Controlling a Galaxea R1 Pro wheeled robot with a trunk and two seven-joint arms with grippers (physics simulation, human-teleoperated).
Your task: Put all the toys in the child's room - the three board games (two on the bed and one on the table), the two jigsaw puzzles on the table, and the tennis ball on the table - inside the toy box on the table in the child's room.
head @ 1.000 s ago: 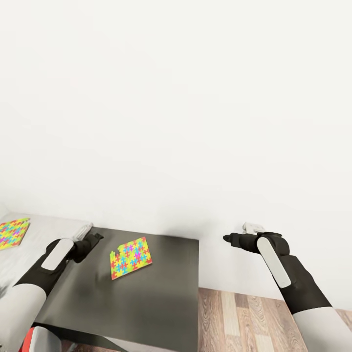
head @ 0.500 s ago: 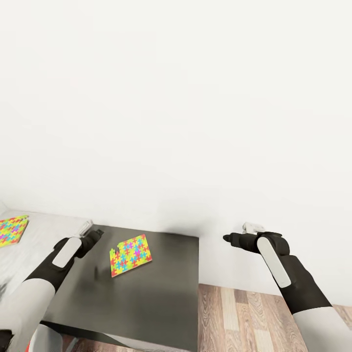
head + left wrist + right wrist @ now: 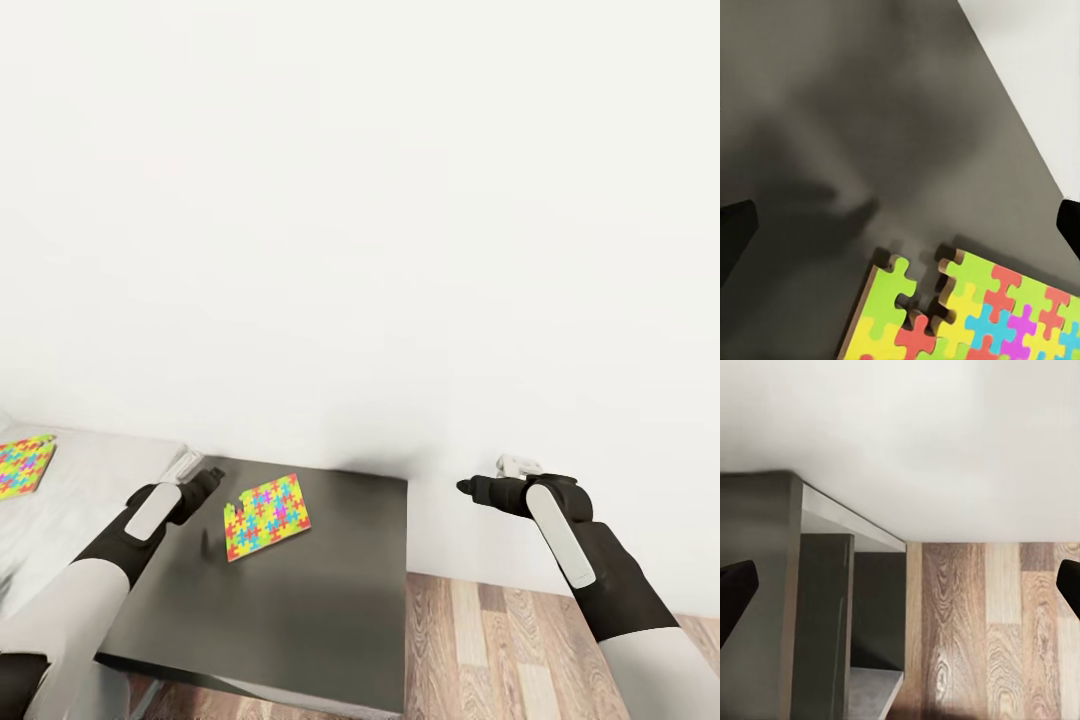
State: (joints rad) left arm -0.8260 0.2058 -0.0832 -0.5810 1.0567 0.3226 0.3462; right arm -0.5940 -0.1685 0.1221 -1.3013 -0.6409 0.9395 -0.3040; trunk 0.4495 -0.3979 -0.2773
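Left gripper (image 3: pixel 207 478) has pushed forward over the dark cabinet top (image 3: pixel 320 600), closing on the jigsaw puzzle (image 3: pixel 266 517), which lies flat near the cabinet's back-left. Left jaws spread wide, empty; grasp approach likely. 2nd puzzle (image 3: pixel 22 466) sits on the pale table (image 3: pixel 90 480) at far left. Right gripper (image 3: pixel 467 488), jaws apart w/ nothing between, hangs over wood floor (image 3: pixel 520 640). Wall close behind; room to the right.

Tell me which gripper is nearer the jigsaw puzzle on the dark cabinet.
Left. The left gripper hovers just beside the jigsaw puzzle over the dark cabinet; the right gripper hangs past the cabinet's edge, above the wood floor.
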